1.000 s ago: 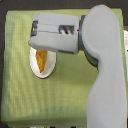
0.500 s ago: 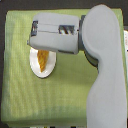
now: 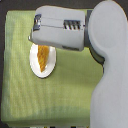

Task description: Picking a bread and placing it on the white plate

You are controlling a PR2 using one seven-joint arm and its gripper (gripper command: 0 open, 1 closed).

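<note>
The bread (image 3: 43, 57), a golden-orange tapered piece, lies on the white plate (image 3: 35, 66) at the exterior view's left, its long axis running towards and away from the camera. My gripper (image 3: 33, 36) hangs just above the plate's far edge, apart from the bread, and its grey body covers the plate's top rim. From this angle the fingers merge with the gripper's housing, so how far apart they stand is unclear. Nothing shows between them.
Plate and bread rest on a green cloth (image 3: 35, 100) that covers the table. My large grey arm (image 3: 110, 75) fills the exterior view's right side. A dark floor (image 3: 15, 5) shows beyond the cloth's far edge.
The gripper has lifted a little up and away from the plate, so more of the bread shows. The bread stays lying on the plate.
</note>
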